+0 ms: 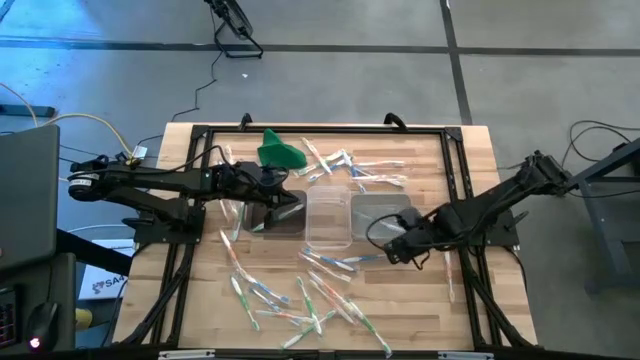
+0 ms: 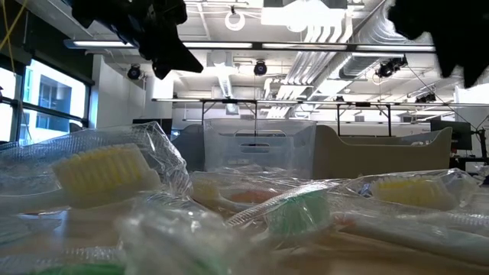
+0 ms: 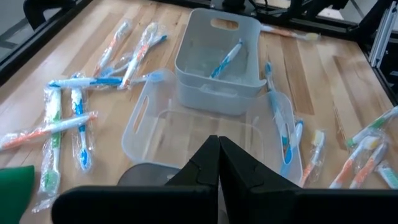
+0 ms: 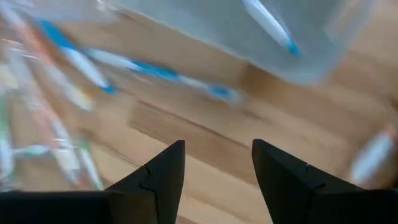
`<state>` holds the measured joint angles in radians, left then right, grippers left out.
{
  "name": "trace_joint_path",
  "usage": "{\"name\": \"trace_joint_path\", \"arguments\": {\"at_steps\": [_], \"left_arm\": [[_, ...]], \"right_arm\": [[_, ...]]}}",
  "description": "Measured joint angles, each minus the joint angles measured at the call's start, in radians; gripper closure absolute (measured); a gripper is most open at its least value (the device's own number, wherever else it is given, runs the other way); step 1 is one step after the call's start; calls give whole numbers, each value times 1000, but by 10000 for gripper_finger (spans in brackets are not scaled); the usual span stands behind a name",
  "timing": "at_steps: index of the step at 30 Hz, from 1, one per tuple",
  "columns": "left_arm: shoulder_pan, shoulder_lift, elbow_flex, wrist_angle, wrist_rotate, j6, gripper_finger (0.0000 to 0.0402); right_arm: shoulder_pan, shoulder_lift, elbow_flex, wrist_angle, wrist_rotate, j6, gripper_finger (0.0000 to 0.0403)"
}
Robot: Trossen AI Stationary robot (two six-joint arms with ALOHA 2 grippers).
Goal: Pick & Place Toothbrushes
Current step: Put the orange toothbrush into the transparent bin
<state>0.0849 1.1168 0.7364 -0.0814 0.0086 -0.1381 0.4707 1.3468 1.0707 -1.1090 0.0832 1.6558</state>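
Your two arms are black throughout, built of slim jointed links with rounded housings at the joints. A yellowish cable runs to the left arm's base. Each hand, left [image 3: 219, 163] and right [image 4: 217, 171], ends in two matte black fingers, wedge-shaped with angular, stepped inner faces.

We see wrapped toothbrushes [image 2: 107, 177] heaped close up, a clear tub [image 2: 256, 145] behind them, dark arms overhead.
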Motion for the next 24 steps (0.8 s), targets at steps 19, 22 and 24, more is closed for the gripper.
{"name": "trace_joint_path", "arguments": {"at_steps": [19,22,24], "left_arm": [[0,0,0,-34,1,-27,400],[0,0,0,-34,1,-27,400],[0,0,0,-33,1,-27,400]], "right_arm": [[165,0,-267,-99,-188,558,223],[178,0,-319,-46,-214,569,223],[186,0,-349,5,-235,569,223]]}}
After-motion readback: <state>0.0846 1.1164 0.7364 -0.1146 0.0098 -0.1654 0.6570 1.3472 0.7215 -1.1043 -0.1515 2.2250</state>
